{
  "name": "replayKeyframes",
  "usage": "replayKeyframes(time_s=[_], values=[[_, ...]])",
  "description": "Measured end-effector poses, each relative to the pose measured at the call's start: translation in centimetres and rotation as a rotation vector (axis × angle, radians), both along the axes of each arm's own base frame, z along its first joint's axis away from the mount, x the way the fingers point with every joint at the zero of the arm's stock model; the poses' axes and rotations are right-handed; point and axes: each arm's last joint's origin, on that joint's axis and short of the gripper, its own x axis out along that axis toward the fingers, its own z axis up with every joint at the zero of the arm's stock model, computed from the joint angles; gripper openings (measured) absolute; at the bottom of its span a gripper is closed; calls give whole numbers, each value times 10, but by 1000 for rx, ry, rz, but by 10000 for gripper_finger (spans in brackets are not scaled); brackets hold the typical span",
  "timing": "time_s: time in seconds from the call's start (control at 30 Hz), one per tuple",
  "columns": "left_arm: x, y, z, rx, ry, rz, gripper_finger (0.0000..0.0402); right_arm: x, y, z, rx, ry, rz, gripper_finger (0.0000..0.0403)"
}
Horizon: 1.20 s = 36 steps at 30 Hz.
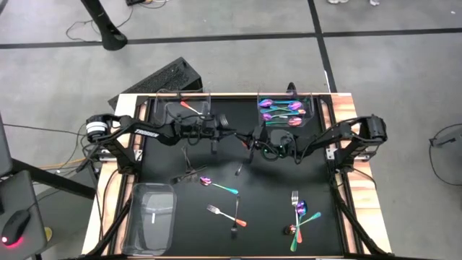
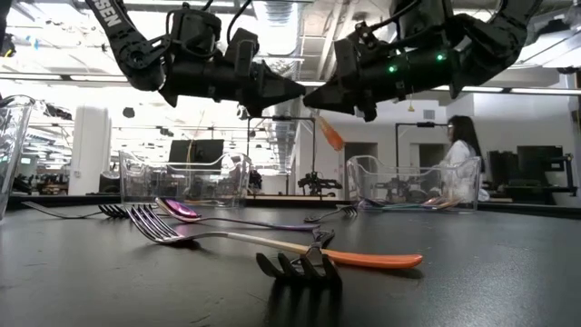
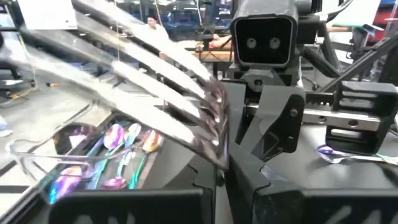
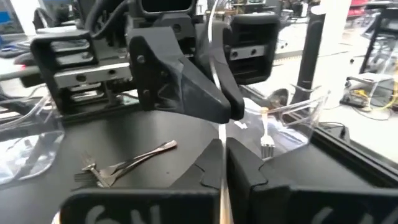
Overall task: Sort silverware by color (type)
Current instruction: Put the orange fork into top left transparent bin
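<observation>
- Pincers meet tip to tip above the middle of the black tabletop (image 1: 166,162).
- Right pincer (image 1: 250,142) is closed on an orange-handled fork (image 2: 328,132).
- Left pincer (image 1: 215,137) is narrowed at the fork's prongs.
- Other silverware (image 1: 218,185) is scattered below.

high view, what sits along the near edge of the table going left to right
Clear plastic tray → coppery-handled fork → dark fork → crossed cluster of iridescent fork and spoons.
</observation>
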Motion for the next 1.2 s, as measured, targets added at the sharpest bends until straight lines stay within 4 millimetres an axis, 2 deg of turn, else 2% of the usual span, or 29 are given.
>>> replayKeyframes(time_s=[0.3,0.47,0.7,0.93,1.2], values=[[-10,15,11,72,-5,358,1,-1,-3,-3,6,14,-143,92],[-28,43,10,-99,-60,490,0,-2,-2,-5,1,36,-154,101],[-67,70,-10,-307,-181,634,0,-2,1,-9,-2,81,-146,102],[-96,75,-23,-404,-303,746,0,-3,1,-10,-2,94,-148,103],[-102,76,-26,-419,-337,843,2,-3,1,-10,-2,94,-149,103]])
